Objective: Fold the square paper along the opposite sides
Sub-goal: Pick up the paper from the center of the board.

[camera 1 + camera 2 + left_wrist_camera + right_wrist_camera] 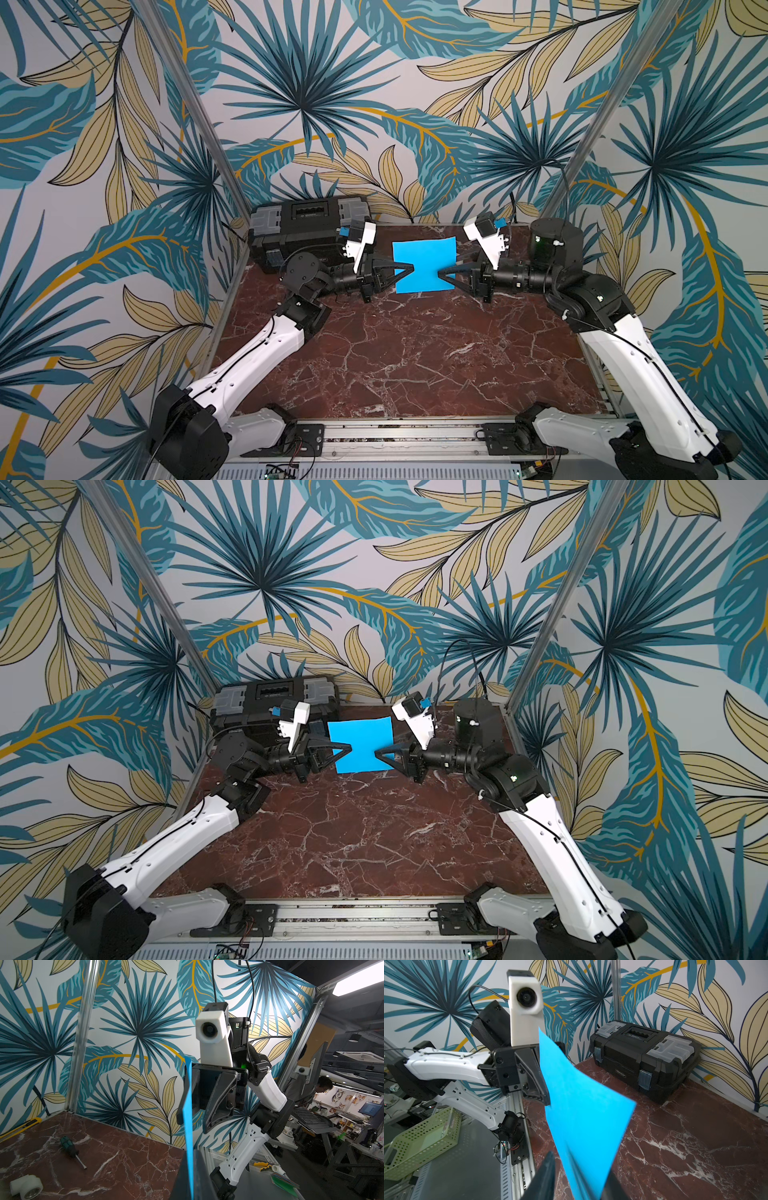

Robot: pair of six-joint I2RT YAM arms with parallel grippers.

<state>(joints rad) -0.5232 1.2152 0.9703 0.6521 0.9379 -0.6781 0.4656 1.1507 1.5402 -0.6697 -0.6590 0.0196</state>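
Two grippers face each other across the paper [424, 259], over the far part of the table [395, 353]. Your left gripper [409, 268] is clenched on the sheet and pinches it at the middle of its left edge. Your right gripper [441, 275] has reached the opposite edge. In the left wrist view its fingers [220, 1101] stand apart with the sheet passing between them, so it is parted around the paper and not clamped on it. The paper sits between the two tips in both top views, and in the right wrist view it looks lifted off the marbled tabletop. It is a plain, bright sky-blue square that looks flat from above. Seen from the right wrist, it bows slightly near your right gripper. Just left of the sheet, against the far wall, stands a black toolbox [303, 232] with grey latches. The label [620, 1073] on its front carries small white print that is too blurred to read. Farther out, a green-handled screwdriver [70, 1147] and a white fitting [27, 1187] lie on the table. A green basket [421, 1138] sits beyond the table's edge.
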